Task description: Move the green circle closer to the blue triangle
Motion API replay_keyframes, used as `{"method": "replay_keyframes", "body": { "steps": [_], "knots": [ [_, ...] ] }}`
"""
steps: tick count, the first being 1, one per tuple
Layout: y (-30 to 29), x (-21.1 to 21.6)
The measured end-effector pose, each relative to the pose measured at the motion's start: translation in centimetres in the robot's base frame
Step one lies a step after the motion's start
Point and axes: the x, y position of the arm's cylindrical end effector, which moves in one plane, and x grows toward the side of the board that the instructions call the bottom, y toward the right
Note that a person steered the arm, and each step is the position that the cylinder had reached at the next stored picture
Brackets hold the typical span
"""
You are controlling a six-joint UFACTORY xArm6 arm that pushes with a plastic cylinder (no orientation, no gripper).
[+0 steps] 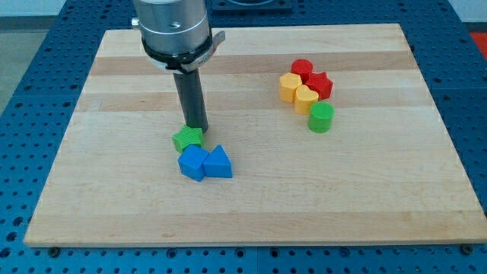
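blue triangle (218, 164), green circle (321, 117) upright

The arm's metal housing (171, 27) runs off the view's top edge. My tip (197, 128) sinks behind the green star (187, 138), so its very end is partly hidden. The wooden board (114, 190) shows whole

wooden board (114, 190) carries eight small coloured blocks.
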Motion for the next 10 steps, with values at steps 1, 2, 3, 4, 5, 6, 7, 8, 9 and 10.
{"method": "replay_keyframes", "body": {
  "steps": [1,2,3,4,5,6,7,8,9,10],
  "knots": [
    [0.0,0.2],
    [0.9,0.1],
    [4.1,0.1],
    [7.3,1.8],
    [11.0,4.3],
    [16.4,4.3],
    [20.9,3.1],
    [23.4,0.7],
    [23.6,-2.0],
    [23.4,-2.9]
  ]
}}
